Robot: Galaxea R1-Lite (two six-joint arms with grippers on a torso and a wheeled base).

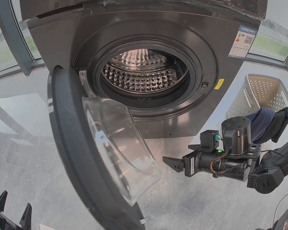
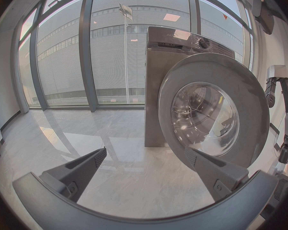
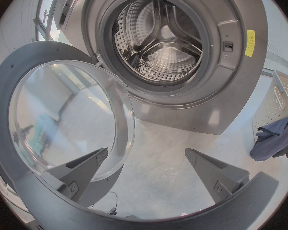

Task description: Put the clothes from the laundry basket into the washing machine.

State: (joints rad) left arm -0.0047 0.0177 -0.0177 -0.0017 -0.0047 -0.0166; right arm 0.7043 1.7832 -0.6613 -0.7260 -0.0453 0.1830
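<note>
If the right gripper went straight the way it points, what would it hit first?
Probably the glass bowl of the open door, close ahead of the right gripper, though depth is unclear.

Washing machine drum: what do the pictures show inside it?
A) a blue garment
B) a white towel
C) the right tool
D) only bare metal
D: the drum shows only bare perforated metal; the blue clothes hang over the wall of the laundry basket.
</note>
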